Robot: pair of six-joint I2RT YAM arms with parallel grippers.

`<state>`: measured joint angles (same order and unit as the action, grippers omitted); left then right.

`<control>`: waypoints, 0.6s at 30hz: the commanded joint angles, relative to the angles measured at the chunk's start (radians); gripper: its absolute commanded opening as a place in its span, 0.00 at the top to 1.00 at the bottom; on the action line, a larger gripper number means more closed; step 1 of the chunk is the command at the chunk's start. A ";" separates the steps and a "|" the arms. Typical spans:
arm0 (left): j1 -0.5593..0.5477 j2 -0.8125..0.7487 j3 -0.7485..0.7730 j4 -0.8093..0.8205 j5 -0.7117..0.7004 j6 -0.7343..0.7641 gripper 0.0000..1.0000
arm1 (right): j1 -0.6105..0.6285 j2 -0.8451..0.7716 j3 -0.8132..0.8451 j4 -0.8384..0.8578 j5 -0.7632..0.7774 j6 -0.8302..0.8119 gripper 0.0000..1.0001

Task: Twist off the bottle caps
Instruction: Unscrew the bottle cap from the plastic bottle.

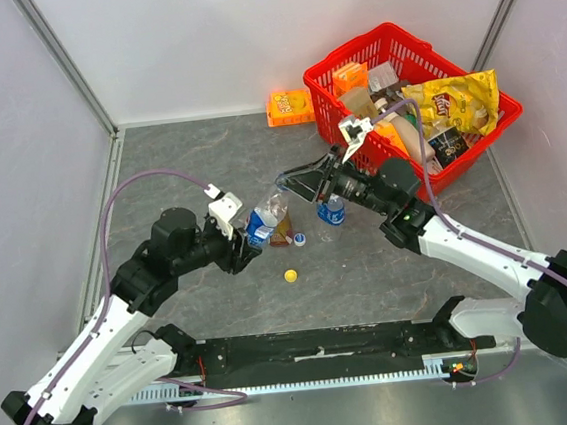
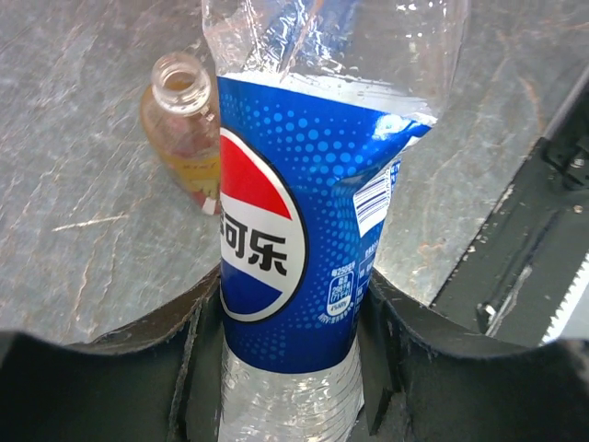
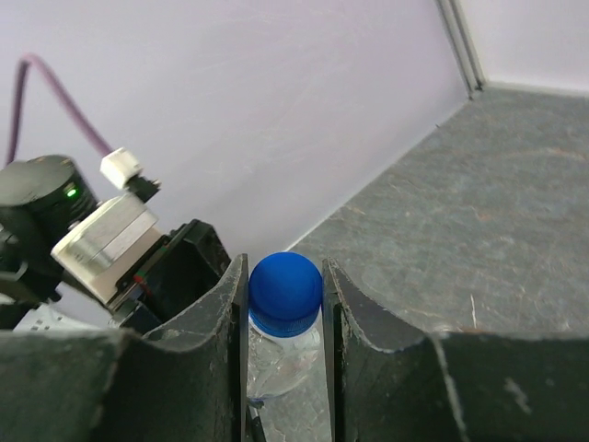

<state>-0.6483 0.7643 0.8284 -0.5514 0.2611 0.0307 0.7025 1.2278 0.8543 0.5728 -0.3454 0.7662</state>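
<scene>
While the left hand [image 2: 290, 308] clamps a crinkled bottle [image 2: 304, 184], the right hand [image 3: 285, 276] pinches a round blue cap [image 3: 285, 291].

Three plastic bottles: one clear Pepsi bottle [image 2: 285, 230], one other clear blue-labelled bottle [image 1: 332, 211], one amber bottle [image 2: 184, 129]. Three caps: one blue cap [image 3: 285, 287], one yellow cap [image 1: 291, 275], one whitish cap [image 1: 299, 238]. One red basket [image 1: 479, 156]. One orange box [image 1: 290, 105].

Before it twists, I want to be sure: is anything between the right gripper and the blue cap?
Nothing visible. The blue cap sits directly between the fingers of the right gripper, both touching its sides; the left gripper holds the bottle.
</scene>
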 commanded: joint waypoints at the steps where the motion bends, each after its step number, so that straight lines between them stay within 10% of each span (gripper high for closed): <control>1: -0.011 -0.013 0.064 0.047 0.168 0.017 0.98 | 0.018 -0.048 -0.020 0.160 -0.191 -0.041 1.00; 18: -0.011 -0.065 0.109 0.097 0.676 -0.020 0.98 | 0.018 -0.171 -0.083 0.381 -0.578 -0.105 1.00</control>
<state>-0.6491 0.7021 0.8772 -0.5503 0.7174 0.0269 0.7078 1.0554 0.7921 0.8505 -0.7361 0.6617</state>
